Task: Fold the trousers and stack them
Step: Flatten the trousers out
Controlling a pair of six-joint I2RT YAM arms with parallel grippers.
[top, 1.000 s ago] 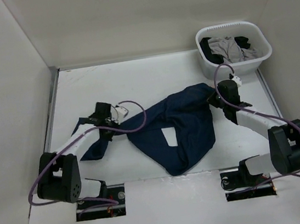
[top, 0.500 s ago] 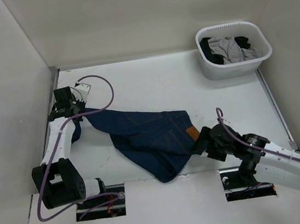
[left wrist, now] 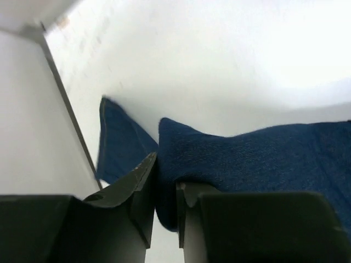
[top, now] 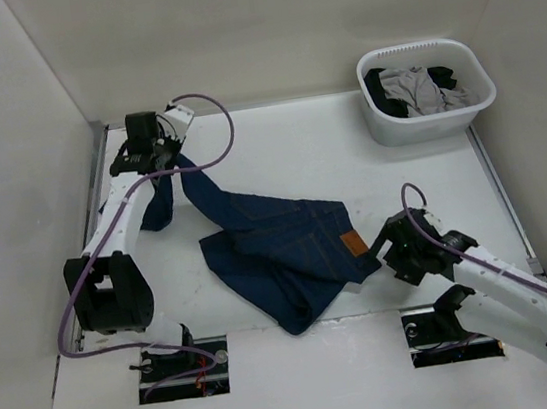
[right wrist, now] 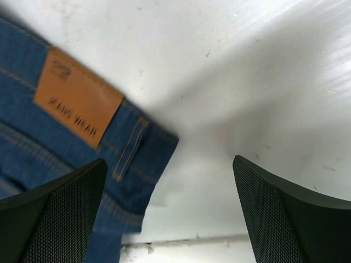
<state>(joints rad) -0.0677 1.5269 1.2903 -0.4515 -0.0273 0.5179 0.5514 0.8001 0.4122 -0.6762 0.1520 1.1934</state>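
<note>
White tabletop (top: pixel 287 152): far-stretched left claw (left wrist: pixel 164 181) apparently pinches the trousers (top: pixel 289 248) by one leg (left wrist: pixel 247 159); right claw (right wrist: pixel 169 164) gapes beside waistband (right wrist: pixel 126 142).

left arm (top: pixel 118 210) and right arm (top: pixel 510 279): white links, black joints, purple cables (top: pixel 231 129); black tool fingers (right wrist: pixel 55 219).

Top view bright, even, sharp, soft shadows. Left wrist view glares white on the table (left wrist: pixel 263 49), top-left blurred. Right wrist view crisp on the trousers (right wrist: pixel 33 142).

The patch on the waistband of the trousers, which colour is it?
Orange-brown patch, with darker lettering, on blue trousers; clearest in the right wrist view.
</note>
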